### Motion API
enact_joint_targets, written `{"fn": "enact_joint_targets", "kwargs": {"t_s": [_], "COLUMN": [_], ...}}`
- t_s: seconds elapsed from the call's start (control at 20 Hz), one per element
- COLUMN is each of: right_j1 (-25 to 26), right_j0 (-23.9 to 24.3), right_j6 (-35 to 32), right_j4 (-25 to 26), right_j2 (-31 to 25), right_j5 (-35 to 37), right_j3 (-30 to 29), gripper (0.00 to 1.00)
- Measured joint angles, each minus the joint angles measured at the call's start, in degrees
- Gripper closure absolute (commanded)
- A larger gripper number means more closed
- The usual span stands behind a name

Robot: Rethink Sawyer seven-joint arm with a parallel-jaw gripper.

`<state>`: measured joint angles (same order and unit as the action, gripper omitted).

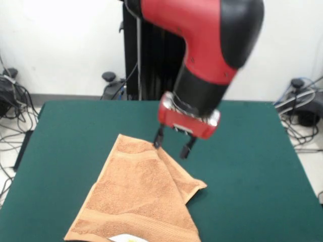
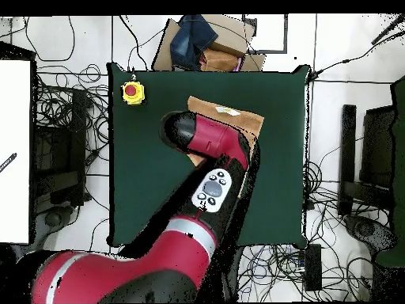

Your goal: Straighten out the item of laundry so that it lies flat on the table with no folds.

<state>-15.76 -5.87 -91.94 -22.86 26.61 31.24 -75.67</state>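
- Near edge: towel (image 1: 139,201) lies on the green table (image 1: 252,166), front-centre; white label (image 1: 126,238) at its closest hem.
- Mid: right side's folded over w/ a flap ending in a corner (image 1: 198,185). Soft, light terry, will drape & drag, so pinch that corner, not the middle.
- Far: gripper (image 1: 174,143) hovers over towel's far end, fingers apart, holding nothing.

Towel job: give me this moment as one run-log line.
gripper: open, empty, above the folded edge | towel: on table, right side folded over, not flat | flattening: not done
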Motion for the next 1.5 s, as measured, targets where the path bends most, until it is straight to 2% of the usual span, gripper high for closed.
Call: {"fn": "enact_joint_targets", "kwargs": {"t_s": [0.2,0.45,0.7,1.0,1.25,1.3,1.5], "right_j1": [-3.5,-6.5,-6.7,-6.3,-5.5,-4.5,-1.9], "right_j0": [1.1,2.6,2.8,2.6,3.2,3.9,5.9], "right_j6": [0.0,0.0,0.0,0.0,0.0,0.0,0.0], "right_j4": [0.7,1.8,1.8,1.9,3.8,5.1,7.7], "right_j2": [-0.2,-2.1,-3.9,-4.6,-4.7,-4.7,-5.0], "right_j5": [-0.2,-4.2,-8.3,-7.7,-1.4,3.8,15.4], "right_j3": [-1.4,-3.6,-5.5,-5.7,-3.4,-0.8,5.8], "gripper": [0.00,0.00,0.00,0.00,0.00,0.00,0.00]}}
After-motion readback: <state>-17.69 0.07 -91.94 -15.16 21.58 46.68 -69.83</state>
